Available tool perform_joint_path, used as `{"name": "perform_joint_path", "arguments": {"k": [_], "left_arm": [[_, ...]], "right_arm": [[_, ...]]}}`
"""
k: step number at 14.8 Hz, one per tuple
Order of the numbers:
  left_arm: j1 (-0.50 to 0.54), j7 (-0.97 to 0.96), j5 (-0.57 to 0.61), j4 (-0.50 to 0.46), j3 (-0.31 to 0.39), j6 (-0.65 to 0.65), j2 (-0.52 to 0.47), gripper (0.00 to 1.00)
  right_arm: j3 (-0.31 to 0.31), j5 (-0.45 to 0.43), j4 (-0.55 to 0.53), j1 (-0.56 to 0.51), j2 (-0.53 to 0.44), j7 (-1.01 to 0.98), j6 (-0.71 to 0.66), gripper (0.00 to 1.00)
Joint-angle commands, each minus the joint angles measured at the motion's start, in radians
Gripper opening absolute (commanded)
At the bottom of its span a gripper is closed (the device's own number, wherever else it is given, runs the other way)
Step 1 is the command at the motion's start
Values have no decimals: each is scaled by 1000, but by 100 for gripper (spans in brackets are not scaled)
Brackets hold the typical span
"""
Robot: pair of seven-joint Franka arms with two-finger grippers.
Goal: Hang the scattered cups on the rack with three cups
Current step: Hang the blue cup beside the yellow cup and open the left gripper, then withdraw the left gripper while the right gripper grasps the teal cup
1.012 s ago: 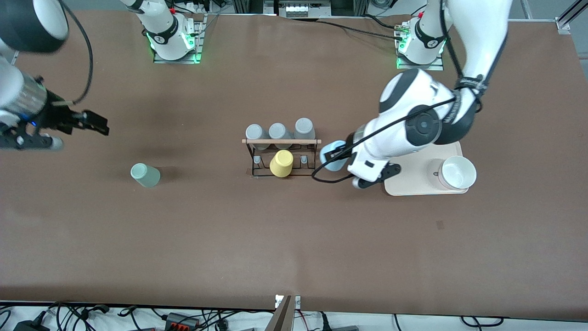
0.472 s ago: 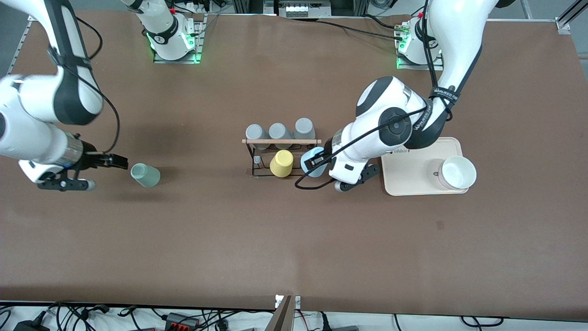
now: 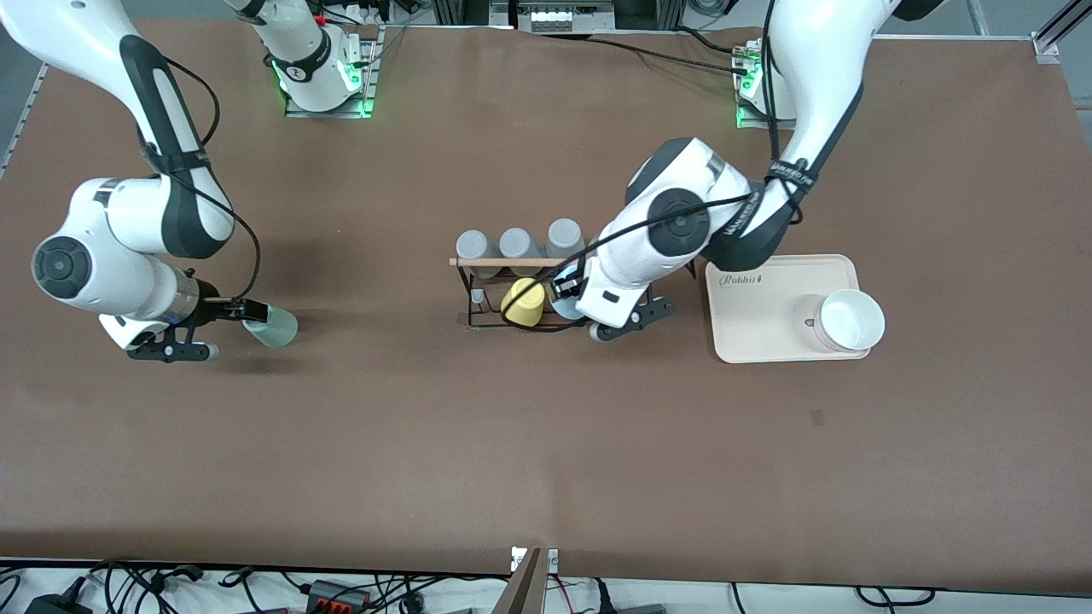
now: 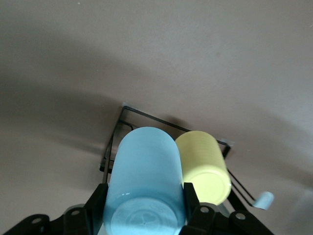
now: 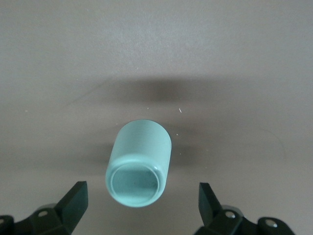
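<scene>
The rack [image 3: 522, 263] stands mid-table with a wooden rod on top. My left gripper [image 3: 565, 295] is shut on the light blue cup [image 3: 570, 308] and holds it at the rack's near pegs, right beside the yellow cup [image 3: 524, 303]. In the left wrist view the blue cup [image 4: 144, 181] fills my left gripper [image 4: 145, 197], with the yellow cup [image 4: 203, 166] touching or almost touching it. The mint-green cup [image 3: 273, 326] stands upside down toward the right arm's end of the table. My right gripper [image 5: 143, 197] is open, its fingers on either side of the mint cup's [image 5: 140, 164] nearest end.
Three grey cups [image 3: 519, 245] hang along the rack's row farther from the front camera. A cream tray [image 3: 759, 315] with a white cup [image 3: 847, 321] sits toward the left arm's end, close to my left arm's elbow.
My left gripper has carried the blue cup from beside the tray to the rack, next to the yellow cup. My right gripper has come down to the mint cup.
</scene>
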Motion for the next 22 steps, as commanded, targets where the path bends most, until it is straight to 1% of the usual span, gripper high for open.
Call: {"name": "perform_joint_path", "arguments": {"k": [1,3,4,5,6,7,9,10,12,13,15,16,18,19,20,22], "left_arm": [[-19,0,46,28,9,-1,40,2],[-20,3,49,28,9,-1,50,3],[-20,3,49,28,9,-1,50,8],[-14,0,37,28,7,-1,53,29],[0,4,33,31,7,-1,51,84],[26,0,24,34,0,-4,45,100],[52,-2,16,36,3,-20,1,100],[72,1,24,33,7,-29,-30,100],[153,6,32,34,7,-130,-96,100],[200,50,47,34,3,-168,-131,100],[288,261,53,34,10,-282,-195,100],[326,362,58,36,12,-331,-218,100],[418,552,104,33,3,-406,-303,100],[438,628,109,31,7,-446,-332,100],[452,677,112,28,13,-490,-355,100],[471,693,183,-4,6,-532,-392,100]], "right_arm": [[5,-4,-65,-2,-9,-29,72,100],[7,-4,-85,-2,-6,-29,103,100],[7,-4,-99,-1,-6,-29,124,100],[9,-4,-111,2,-6,-29,141,100],[10,-4,-113,2,-6,-29,141,100],[12,-4,-113,2,-6,-29,141,100],[13,-4,-115,4,-6,-29,141,100],[13,-4,-116,4,-6,-29,143,91],[15,-4,-115,4,-6,-29,141,69],[15,-4,-113,4,-6,-29,141,57],[15,-4,-107,5,-6,-36,140,41],[15,-4,-104,5,-6,-37,138,38],[18,-2,-66,22,-14,-37,126,36],[16,-1,-37,54,-23,-27,84,36],[16,7,15,83,-28,-8,18,36],[16,5,141,134,-26,88,-125,36]]}}
